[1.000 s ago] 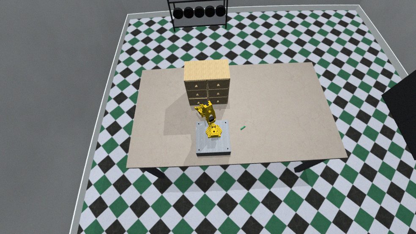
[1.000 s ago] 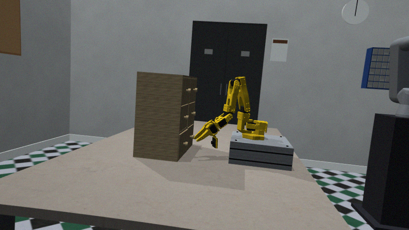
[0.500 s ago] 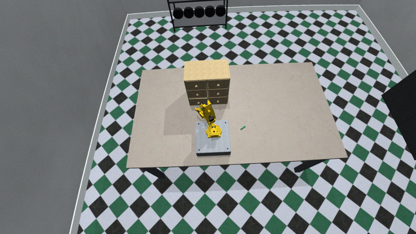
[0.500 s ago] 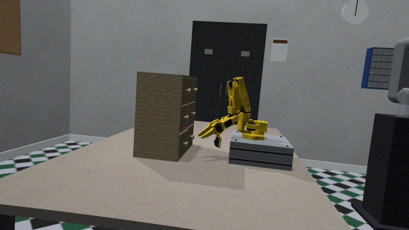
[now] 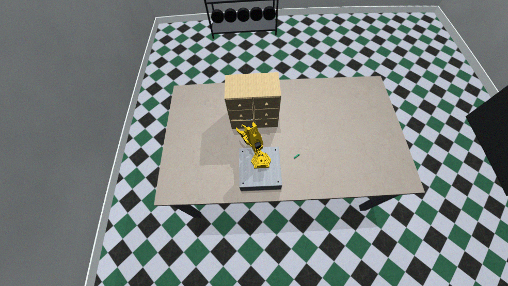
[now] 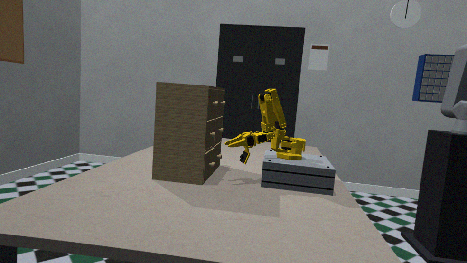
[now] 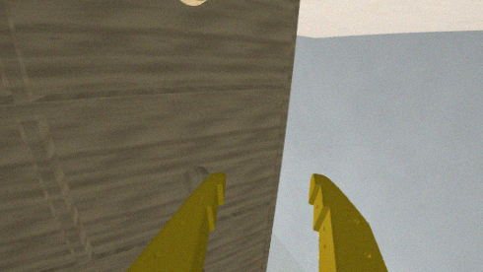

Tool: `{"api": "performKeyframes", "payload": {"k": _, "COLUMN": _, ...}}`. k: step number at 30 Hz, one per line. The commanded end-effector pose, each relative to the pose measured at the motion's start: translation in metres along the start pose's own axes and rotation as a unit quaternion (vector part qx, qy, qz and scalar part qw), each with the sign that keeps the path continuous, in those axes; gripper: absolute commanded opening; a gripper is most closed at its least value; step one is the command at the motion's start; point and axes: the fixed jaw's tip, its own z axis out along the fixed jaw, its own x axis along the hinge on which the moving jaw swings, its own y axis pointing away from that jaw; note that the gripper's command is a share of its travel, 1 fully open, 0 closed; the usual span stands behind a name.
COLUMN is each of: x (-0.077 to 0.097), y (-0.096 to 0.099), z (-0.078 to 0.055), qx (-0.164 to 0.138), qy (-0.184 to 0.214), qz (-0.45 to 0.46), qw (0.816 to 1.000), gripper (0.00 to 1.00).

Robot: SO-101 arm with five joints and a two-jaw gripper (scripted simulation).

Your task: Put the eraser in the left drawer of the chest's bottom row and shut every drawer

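Jaw opening: you had the gripper (image 5: 240, 126) (image 6: 227, 144) (image 7: 267, 175) partly open, its tips apart.
Jaw load: you held nothing; the gap between the tips was bare.
Jaw contact: you had the tips near the front of the chest (image 5: 252, 85) (image 6: 182, 130) (image 7: 148, 74); you could not confirm contact or clearance.
Eraser: you could not identify it with certainty. One small green item (image 5: 296, 156) lay on the table (image 5: 337, 134) (image 6: 130, 221), right of the base block (image 5: 245, 177) (image 6: 297, 178), toward the near edge; it was too small to name.
Chest, quantity 1: it stood by the far edge, left of centre.
Drawers, quantity 6: you counted two columns of three; the arm (image 5: 255, 136) (image 6: 269, 110) partly covered the bottom-left front from above.
Knobs, quantity 6: you counted one per drawer.
Arm, quantity 1: it was mounted on one base block, near the near edge.

The yellow plastic hand (image 5: 239, 126) (image 6: 226, 144) (image 7: 268, 180) rose, tipped nearer level and drew slightly back from the wooden drawer chest (image 5: 252, 85) (image 6: 181, 130) (image 7: 143, 123) in front of it.
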Motion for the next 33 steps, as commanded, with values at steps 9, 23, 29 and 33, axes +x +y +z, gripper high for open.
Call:
{"api": "performKeyframes", "payload": {"k": 9, "x": -0.004, "y": 0.0, "z": 0.001, "qx": 0.001, "qy": -0.002, "qz": -0.003, "qw": 1.0, "gripper": 0.21}}
{"api": "performKeyframes", "payload": {"k": 23, "x": -0.055, "y": 0.018, "z": 0.018, "qx": -0.037, "qy": -0.07, "qz": 0.009, "qw": 0.997, "gripper": 0.21}}
{"api": "performKeyframes", "payload": {"k": 29, "x": -0.055, "y": 0.018, "z": 0.018, "qx": -0.037, "qy": -0.07, "qz": 0.009, "qw": 0.997, "gripper": 0.21}}
{"api": "performKeyframes", "payload": {"k": 33, "x": -0.055, "y": 0.018, "z": 0.018, "qx": -0.037, "qy": -0.07, "qz": 0.009, "qw": 0.997, "gripper": 0.21}}
